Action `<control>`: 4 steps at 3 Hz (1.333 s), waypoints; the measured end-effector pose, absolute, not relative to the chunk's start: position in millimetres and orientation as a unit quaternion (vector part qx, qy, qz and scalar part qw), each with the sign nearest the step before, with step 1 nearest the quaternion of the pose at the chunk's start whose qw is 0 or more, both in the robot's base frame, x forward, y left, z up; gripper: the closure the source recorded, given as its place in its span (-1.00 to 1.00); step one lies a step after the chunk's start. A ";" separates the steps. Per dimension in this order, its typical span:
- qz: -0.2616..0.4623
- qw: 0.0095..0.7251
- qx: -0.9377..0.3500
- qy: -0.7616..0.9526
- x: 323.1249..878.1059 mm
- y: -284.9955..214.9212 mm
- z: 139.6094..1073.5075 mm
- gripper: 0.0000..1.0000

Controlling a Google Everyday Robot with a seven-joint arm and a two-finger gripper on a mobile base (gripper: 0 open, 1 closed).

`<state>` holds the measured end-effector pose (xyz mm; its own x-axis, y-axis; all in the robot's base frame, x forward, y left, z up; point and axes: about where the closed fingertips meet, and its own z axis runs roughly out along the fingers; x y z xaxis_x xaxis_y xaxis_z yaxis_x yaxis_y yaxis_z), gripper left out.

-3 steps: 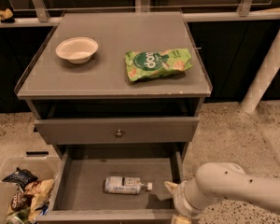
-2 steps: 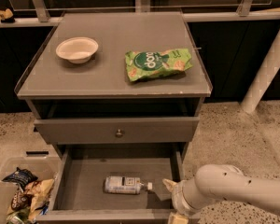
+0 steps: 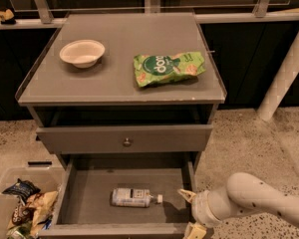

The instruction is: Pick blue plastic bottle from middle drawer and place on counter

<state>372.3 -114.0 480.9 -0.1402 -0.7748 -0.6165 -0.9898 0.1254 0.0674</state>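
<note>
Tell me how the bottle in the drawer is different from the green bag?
The small pale-blue plastic bottle lies in the open grey middle drawer; the green crinkly snack bag lies up on the grey counter. The bottle is slim and pale; the bag is wider and bright. Neither is held: the gripper hovers by the drawer's front corner near the bottle's cap, fingers open.

counter: matt grey, smooth
middle drawer: matt grey floor
blue plastic bottle: clear plastic, white label
snack bag: glossy green film
gripper: smooth white shell, below the counter's front right corner
</note>
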 end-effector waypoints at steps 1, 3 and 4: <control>0.286 0.297 -0.608 0.679 407.0 -110.4 468.2 -1.00; 0.296 0.321 -0.613 0.658 416.7 -106.9 445.9 -1.00; 0.283 0.329 -0.602 0.670 438.3 -94.3 445.2 -1.00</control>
<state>438.3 -94.3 445.2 -0.0587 -0.6215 -0.7812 -0.9932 0.1149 -0.0168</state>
